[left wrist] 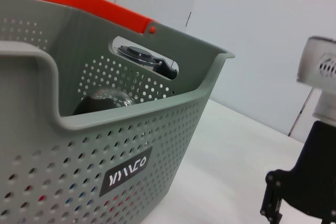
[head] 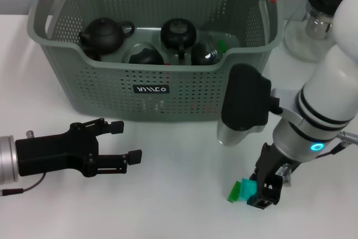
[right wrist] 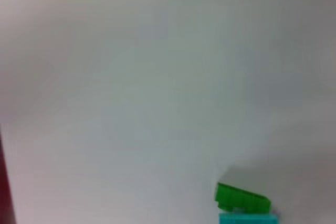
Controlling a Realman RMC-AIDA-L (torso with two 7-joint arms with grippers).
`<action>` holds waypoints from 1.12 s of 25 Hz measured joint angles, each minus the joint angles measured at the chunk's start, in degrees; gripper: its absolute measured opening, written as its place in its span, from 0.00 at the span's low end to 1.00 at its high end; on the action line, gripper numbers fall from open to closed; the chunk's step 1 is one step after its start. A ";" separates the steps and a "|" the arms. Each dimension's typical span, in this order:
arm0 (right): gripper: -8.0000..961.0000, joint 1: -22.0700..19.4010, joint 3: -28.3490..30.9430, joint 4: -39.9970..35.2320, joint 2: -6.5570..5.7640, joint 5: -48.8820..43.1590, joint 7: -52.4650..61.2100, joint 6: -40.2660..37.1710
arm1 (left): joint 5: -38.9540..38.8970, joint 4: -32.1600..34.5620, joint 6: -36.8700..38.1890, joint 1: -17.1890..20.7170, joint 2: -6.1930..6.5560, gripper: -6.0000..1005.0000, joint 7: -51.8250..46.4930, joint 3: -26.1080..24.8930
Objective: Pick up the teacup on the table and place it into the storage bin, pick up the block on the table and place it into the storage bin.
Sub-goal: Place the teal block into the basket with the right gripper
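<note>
The storage bin (head: 151, 90), grey-green and perforated with orange handle ends, stands at the back centre and fills the left wrist view (left wrist: 121, 129). A dark teapot (head: 103, 34) and other dark tea vessels (head: 178, 33) lie inside it; I cannot pick out the teacup among them. The block (head: 241, 190), a teal piece beside a green one, lies on the table at the front right and shows in the right wrist view (right wrist: 242, 199). My right gripper (head: 264, 190) is down at the table, right against the block. Front left, my left gripper (head: 126, 143) hovers open and empty.
A glass teapot with a black lid (head: 316, 20) stands at the back right, beside the bin. The right arm's large white forearm (head: 324, 104) reaches over the table's right side. White table (head: 179, 205) lies between the two grippers.
</note>
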 joint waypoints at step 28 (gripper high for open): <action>0.46 0.95 49.29 -9.35 -0.93 28.87 -18.55 7.62 | -1.74 -0.09 -1.38 -1.01 0.03 0.93 -1.43 -0.08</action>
